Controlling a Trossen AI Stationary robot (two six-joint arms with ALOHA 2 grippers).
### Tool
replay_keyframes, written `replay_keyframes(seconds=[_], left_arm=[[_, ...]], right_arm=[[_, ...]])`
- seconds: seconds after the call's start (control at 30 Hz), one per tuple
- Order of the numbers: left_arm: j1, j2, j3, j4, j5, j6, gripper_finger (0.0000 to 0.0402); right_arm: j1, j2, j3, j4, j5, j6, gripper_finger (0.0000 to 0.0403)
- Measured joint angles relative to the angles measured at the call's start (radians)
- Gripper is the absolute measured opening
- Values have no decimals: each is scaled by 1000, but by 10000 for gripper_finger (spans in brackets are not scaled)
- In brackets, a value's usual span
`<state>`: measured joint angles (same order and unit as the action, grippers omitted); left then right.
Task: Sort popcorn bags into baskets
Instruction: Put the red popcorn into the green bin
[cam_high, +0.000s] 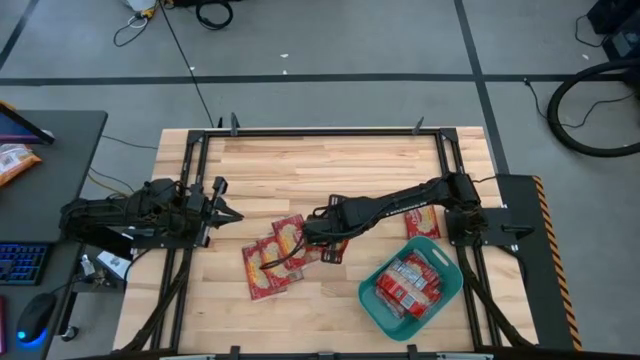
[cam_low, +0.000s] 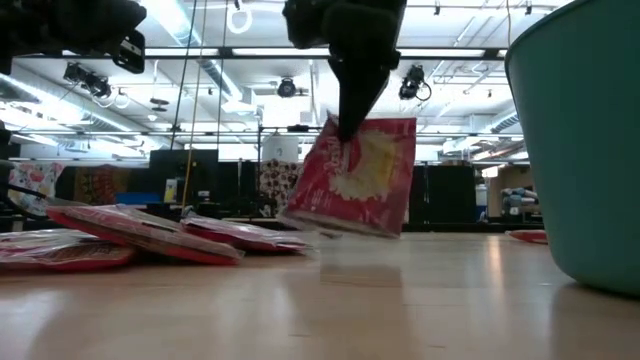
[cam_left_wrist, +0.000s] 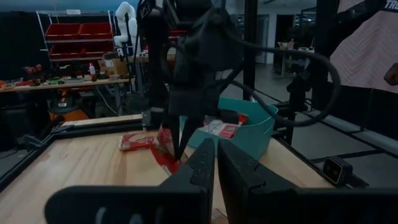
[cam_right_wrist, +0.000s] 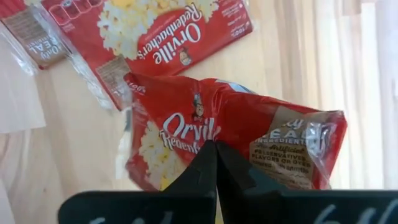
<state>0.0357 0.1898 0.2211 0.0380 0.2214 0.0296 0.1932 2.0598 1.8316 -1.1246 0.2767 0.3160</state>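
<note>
Centrally in the high view, the right gripper (cam_high: 322, 236) reaches from the right side of the frame to the pile of popcorn bags (cam_high: 272, 262) and has its fingers pinched tight on the top edge of one Orville Redenbacher's popcorn bag (cam_low: 352, 178). In the low view that bag hangs tilted from the fingertips, its lower edge just above or barely at the wooden table (cam_low: 400, 300); I cannot tell whether it touches. The rest of the pile lies flat at the left of that frame. The teal basket (cam_high: 372, 297) sits at the lower right of the high view with several red bags inside. One more bag (cam_high: 421, 224) lies just above the basket. The left gripper (cam_high: 228, 212) waits at the left edge of the table, fingers nearly together and holding nothing.
</note>
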Motion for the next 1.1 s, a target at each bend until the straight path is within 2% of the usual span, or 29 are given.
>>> replay_keyframes(seconds=[0.3,0.43,0.73,0.83,0.97,1.1], left_arm=[[0,0,0,-7,0,0,27],[0,0,0,-7,0,0,27],[0,0,0,7,0,3,27],[0,0,0,14,0,4,27],[0,0,0,8,0,-10,27],[0,0,0,-2,0,-26,27]], right_arm=[[38,-1,97,-125,40,72,0],[44,-2,103,-120,39,120,8],[20,-2,-21,48,36,158,108],[3,-1,-62,62,4,184,137],[-16,1,-141,108,-62,226,166],[-19,-2,-200,174,-60,231,186]])
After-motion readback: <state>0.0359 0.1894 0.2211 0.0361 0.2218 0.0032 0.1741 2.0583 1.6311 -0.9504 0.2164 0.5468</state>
